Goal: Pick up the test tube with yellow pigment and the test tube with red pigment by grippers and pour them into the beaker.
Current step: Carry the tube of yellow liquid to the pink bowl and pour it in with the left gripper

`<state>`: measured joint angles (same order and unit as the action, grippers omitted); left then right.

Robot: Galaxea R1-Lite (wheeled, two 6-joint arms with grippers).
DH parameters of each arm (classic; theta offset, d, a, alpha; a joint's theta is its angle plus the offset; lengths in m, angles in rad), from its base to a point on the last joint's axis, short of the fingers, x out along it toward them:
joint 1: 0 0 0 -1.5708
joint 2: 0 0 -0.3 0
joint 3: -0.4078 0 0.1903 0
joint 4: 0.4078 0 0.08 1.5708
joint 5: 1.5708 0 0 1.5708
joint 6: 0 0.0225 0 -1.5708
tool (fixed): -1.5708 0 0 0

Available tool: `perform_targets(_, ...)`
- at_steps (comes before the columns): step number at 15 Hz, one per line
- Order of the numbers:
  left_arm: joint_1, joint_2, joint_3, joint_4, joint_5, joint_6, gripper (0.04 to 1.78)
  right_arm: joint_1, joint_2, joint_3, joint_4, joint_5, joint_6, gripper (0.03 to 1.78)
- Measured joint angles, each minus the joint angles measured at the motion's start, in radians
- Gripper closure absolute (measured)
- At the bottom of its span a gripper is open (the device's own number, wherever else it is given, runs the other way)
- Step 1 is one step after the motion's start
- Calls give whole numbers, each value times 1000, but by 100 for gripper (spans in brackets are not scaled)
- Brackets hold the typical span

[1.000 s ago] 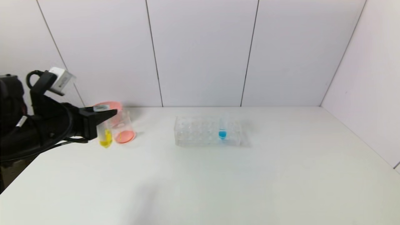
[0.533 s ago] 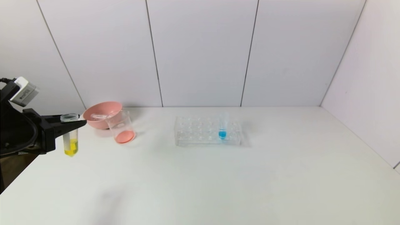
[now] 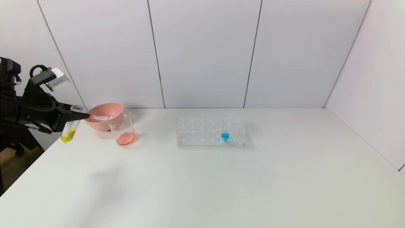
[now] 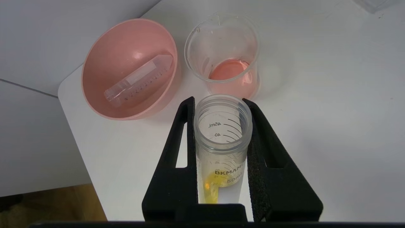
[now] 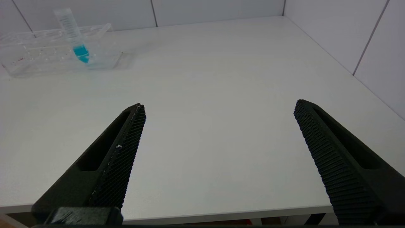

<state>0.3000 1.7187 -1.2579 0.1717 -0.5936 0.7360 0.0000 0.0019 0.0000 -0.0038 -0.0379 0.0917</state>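
Observation:
My left gripper is shut on the test tube with yellow pigment, holding it slightly tilted above the table's left edge, left of the beaker. In the left wrist view the tube sits between the jaws of that gripper, open mouth up, yellow liquid at its bottom. The beaker holds red-orange liquid. An empty clear tube lies in the pink bowl; no tube with red liquid shows. My right gripper is open and empty over the table's near edge, out of the head view.
The pink bowl stands behind the beaker at the back left. A clear tube rack at mid-table holds a tube with blue liquid; both also show in the right wrist view. Walls close off the back and right.
My left gripper, which had drawn back to the left and lower with the yellow tube, has now risen and moved a little right toward the bowl; the tube is tilted. The right arm is unseen earlier.

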Motion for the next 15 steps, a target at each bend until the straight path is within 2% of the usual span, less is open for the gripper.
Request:
perform_targets(4,-38,106,-151,86,81,64,137,0,0,0,0,0,0,10)
perform_targets(15,-155,281,-589,490,266,178,137,0,0,0,0,0,0,10)
